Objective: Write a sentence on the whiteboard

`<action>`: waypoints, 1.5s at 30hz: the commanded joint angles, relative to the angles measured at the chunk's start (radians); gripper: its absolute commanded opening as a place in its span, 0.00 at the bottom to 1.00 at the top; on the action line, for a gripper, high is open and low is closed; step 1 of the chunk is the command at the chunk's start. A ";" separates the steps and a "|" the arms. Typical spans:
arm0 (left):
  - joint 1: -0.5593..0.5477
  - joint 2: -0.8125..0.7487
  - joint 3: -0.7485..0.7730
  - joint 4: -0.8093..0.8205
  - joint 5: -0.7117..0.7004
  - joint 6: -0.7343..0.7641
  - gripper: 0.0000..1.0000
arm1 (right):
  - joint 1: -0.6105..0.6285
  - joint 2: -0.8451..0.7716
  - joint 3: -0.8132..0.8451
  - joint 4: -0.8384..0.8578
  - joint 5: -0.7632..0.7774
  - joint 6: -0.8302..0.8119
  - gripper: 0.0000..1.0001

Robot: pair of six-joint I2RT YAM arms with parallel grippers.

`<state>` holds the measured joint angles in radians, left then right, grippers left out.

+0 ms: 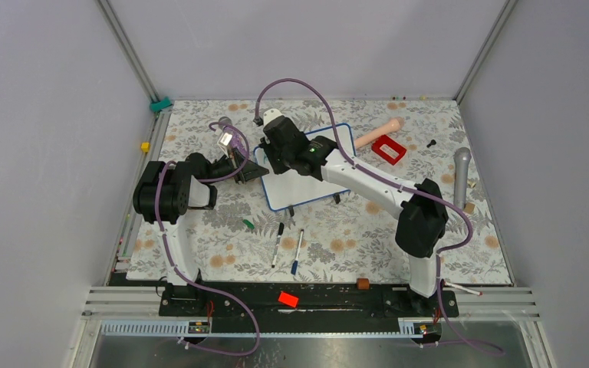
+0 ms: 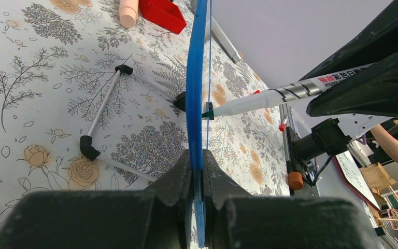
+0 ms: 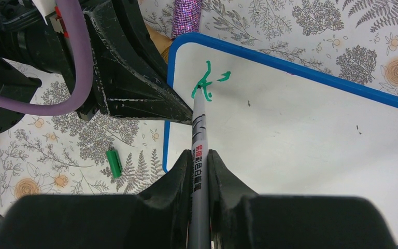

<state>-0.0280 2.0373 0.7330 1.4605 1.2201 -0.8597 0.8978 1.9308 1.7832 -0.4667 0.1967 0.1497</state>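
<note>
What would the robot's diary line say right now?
left pincer: shut on whiteboard edge | right pincer: shut on marker | tip touching whiteboard | first green strokes written

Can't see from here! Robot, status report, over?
Left gripper clamps edge of blue-rimmed white board. Right gripper holds white marker, tip on board. First green strokes only. Nothing blocking.

The whiteboard (image 1: 297,192) stands on the table (image 1: 368,238), two pens (image 1: 278,244) lying before it, a box (image 1: 388,149) to its right.
</note>
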 commanded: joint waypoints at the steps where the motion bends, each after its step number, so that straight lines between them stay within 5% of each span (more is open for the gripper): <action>1: -0.009 -0.006 -0.020 0.012 0.061 0.108 0.00 | 0.000 -0.042 0.005 0.029 0.000 -0.013 0.00; 12: -0.009 -0.006 -0.020 0.012 0.060 0.107 0.00 | -0.002 -0.169 -0.150 0.144 0.047 -0.029 0.00; 45: -0.006 0.005 -0.022 0.012 0.046 0.102 0.00 | -0.015 -0.080 -0.072 0.048 0.136 -0.055 0.00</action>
<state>-0.0280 2.0373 0.7311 1.4624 1.2190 -0.8600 0.8913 1.8454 1.6646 -0.4149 0.2974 0.1108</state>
